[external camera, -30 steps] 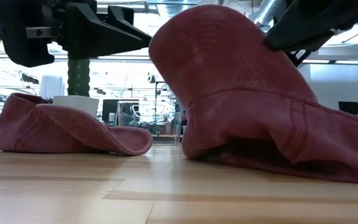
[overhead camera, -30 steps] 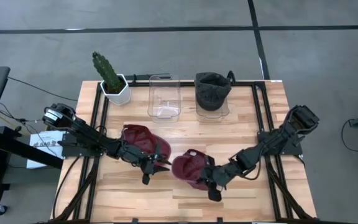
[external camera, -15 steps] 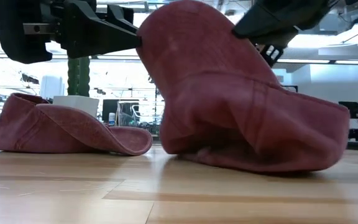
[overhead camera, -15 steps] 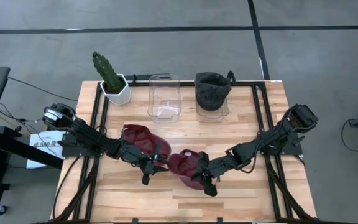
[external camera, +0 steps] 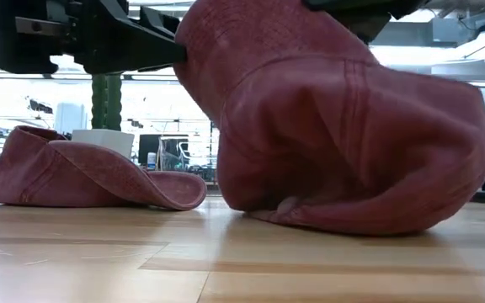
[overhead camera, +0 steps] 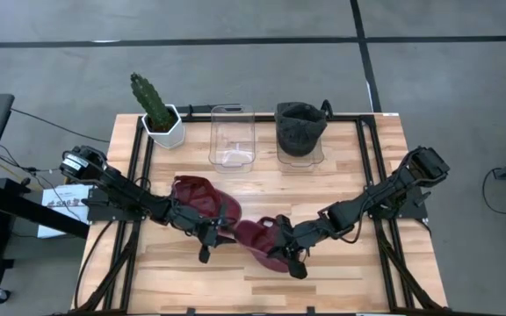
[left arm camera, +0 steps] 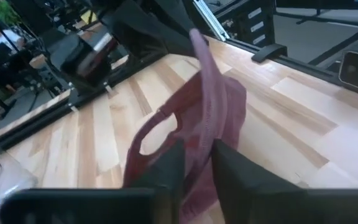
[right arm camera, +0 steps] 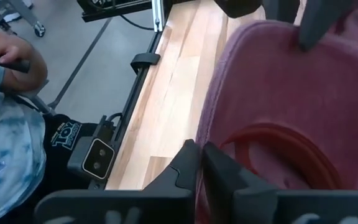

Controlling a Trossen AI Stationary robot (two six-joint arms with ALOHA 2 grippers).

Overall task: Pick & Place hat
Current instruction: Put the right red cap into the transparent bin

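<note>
Maroon hat [overhead camera: 257, 239] is being gripped from both sides, left jaws [overhead camera: 220, 235] and right jaws [overhead camera: 281, 248] each clamped on its edge, fabric bunching between them above the tabletop [overhead camera: 341, 180]; placing is pending beside a second hat [overhead camera: 193, 193].

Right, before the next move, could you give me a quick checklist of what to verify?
1. Right gripper shut on the hat rim: ok.
2. Left gripper pinching the hat's opposite edge: ok.
3. Hat clear of the table: not ok; in the low view its underside rests on the wood.
4. Second hat apart from the held one: ok.
5. Clear bin at the back empty: ok.
</note>
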